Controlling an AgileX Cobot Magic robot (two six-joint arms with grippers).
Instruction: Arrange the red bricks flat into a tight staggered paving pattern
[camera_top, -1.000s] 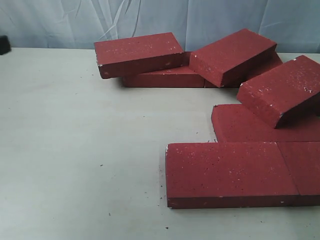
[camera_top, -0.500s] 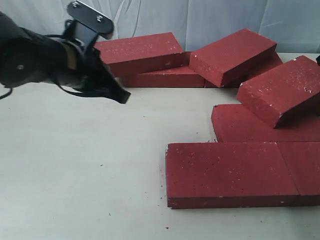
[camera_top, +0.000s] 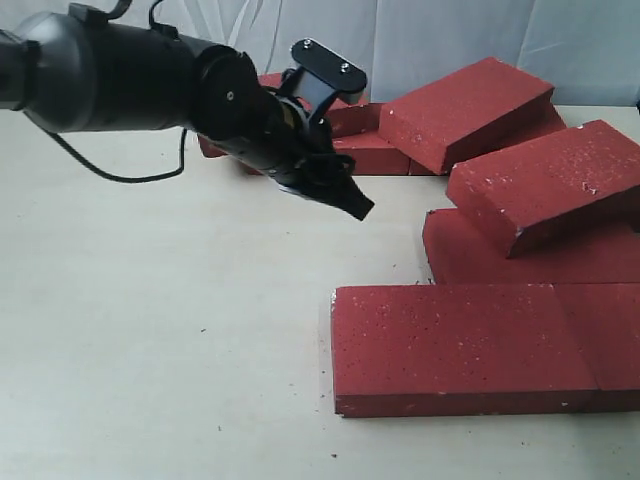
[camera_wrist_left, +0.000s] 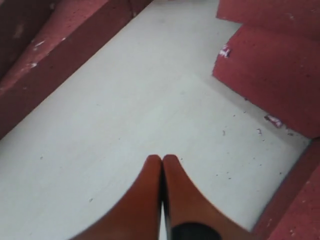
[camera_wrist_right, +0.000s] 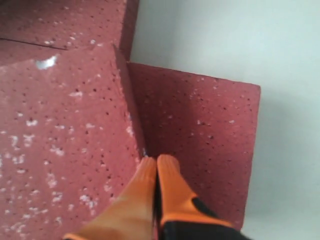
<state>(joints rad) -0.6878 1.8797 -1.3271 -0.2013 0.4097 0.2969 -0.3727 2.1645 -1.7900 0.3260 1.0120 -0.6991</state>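
Wide pale counter (camera_top: 150, 350) first, bare at the left and dusted with dark grit. Across its right side and back, the dark-red, white-flecked rectangular paving bricks (camera_top: 450, 345): a front pair laid flat end to end and touching; a flat brick (camera_top: 470, 255) just behind them, offset; a propped brick (camera_top: 545, 185) leaning aslant on that one; a back heap (camera_top: 465, 110) of more, tilted over each other.

Judged heavy, rigid and gritty: unlikely to slip, likely to chip at corners, too broad to pinch across the face. Best shoved flat by an end or long edge, or lifted by the narrow sides with fingers set wide.

Next, the black left gripper (camera_top: 352, 205), hanging over bare counter between the back heap and the front pair, touching no brick. Rust-orange fingers (camera_wrist_left: 150, 190) pressed together, nothing between them. Nearest bricks off to either side of the tips, clearly apart.

Then the right gripper (camera_wrist_right: 156, 161), out of the exterior view. In its wrist view, orange fingers (camera_wrist_right: 172, 185) likewise pressed together and empty, tips at the seam where the propped brick's edge overhangs the flat brick below. Possibly touching that edge, though hard to tell from this angle. Set for nudging rather than gripping.
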